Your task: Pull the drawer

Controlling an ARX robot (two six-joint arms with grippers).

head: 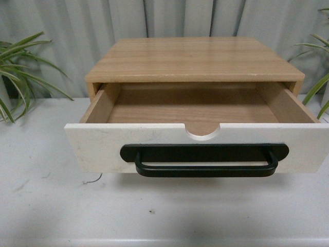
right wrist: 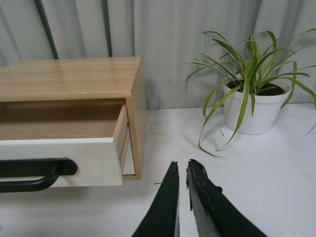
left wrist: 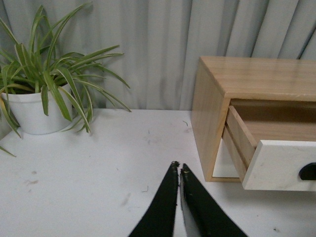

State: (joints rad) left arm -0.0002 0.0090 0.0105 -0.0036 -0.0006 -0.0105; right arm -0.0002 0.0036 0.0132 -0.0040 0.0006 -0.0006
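The drawer (head: pixel 103 146) stands pulled well out of its light wood cabinet (head: pixel 193 59). Its white front carries a long black bar handle (head: pixel 204 160) and a half-round notch in the top edge; the wooden inside holds nothing. Neither arm shows in the front view. My left gripper (left wrist: pixel 178 167) hangs shut above the table, left of the cabinet, clear of the drawer (left wrist: pixel 281 168). My right gripper (right wrist: pixel 181 166) is shut too, off to the cabinet's right, apart from the drawer front (right wrist: pixel 89 160) and its handle (right wrist: pixel 34 173).
A potted spider plant (left wrist: pixel 44 94) stands at the table's back left and another spider plant (right wrist: pixel 252 94) at the back right. A grey pleated curtain (head: pixel 169 18) closes off the back. The white tabletop (head: pixel 164 211) runs in front of the drawer.
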